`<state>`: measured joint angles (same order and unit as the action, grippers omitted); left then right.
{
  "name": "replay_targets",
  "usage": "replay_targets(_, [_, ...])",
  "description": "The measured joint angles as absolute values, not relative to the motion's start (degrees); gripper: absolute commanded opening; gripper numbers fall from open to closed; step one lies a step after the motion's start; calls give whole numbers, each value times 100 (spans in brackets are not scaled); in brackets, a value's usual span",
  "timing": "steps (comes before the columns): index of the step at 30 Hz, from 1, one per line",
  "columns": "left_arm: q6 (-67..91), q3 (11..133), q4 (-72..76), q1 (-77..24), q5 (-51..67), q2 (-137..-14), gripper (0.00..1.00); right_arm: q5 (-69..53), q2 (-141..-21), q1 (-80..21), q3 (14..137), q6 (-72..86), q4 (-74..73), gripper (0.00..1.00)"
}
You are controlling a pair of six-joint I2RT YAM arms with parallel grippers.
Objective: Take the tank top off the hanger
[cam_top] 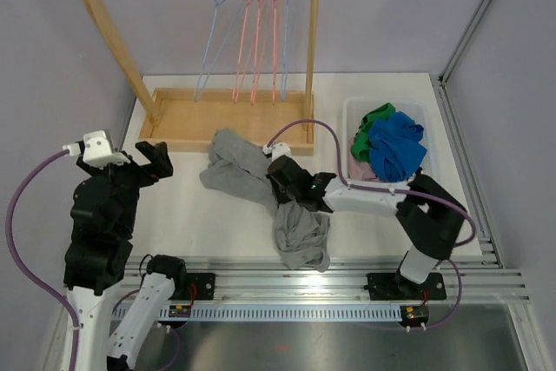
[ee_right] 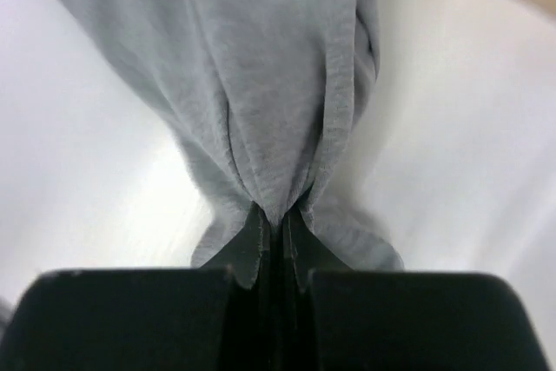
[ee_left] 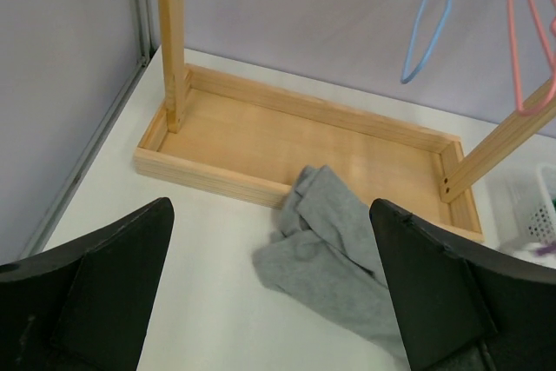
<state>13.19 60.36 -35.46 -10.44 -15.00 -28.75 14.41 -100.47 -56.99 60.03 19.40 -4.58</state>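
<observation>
Midsection of tank top (cam_top: 301, 236) beneath right pincer (cam_top: 281, 185); hangers (cam_top: 275, 41) cropped above.

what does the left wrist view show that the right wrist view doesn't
Only the left wrist view: most of the rack base, a blue hanger and a pink hanger above it, and the left gripper open with nothing between its fingers. Only the right wrist view: the right gripper shut on a bunched fold of the tank top. Both: the gray tank top lying on the white table.
</observation>
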Motion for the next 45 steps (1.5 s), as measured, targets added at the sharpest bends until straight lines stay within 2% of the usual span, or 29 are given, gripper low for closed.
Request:
replay_targets(4, [1319,5402,-3201,-1046,-1680,-2626,99,1667,-8667,-5699,6005,1970,-814,0])
replay_targets(8, [1321,5286,-3107,-1059,-1678,-2788,99,2163,-7644,-5699,6525,1944,-1347,0])
replay_targets(18, [1321,5245,-2845,-1131,-1678,-2681,99,3896,-6731,-5693,8082,1284,-2755,0])
replay_targets(21, [1310,5196,-2840,-1142,-1680,-2657,99,4202,-6718,-5433,8543,1004,-3089,0])
replay_targets(26, [1288,5188,-2834,-1142,-1706,-2655,99,4259,-6814,-4204,9303,878,-3813,0])
replay_targets(32, [1249,5103,-2762,-1142,-1774,-2591,99,4084,-6897,-3605,9483,827,-4281,0])
replay_targets(39, [1238,5096,-2722,-1153,-1787,-2580,99,2845,-7612,-1500,9303,871,-4195,0])
replay_targets(45, [1188,5096,-2727,-1170,-1988,-2491,99,1428,-9397,-628,9043,1063,-3717,0])
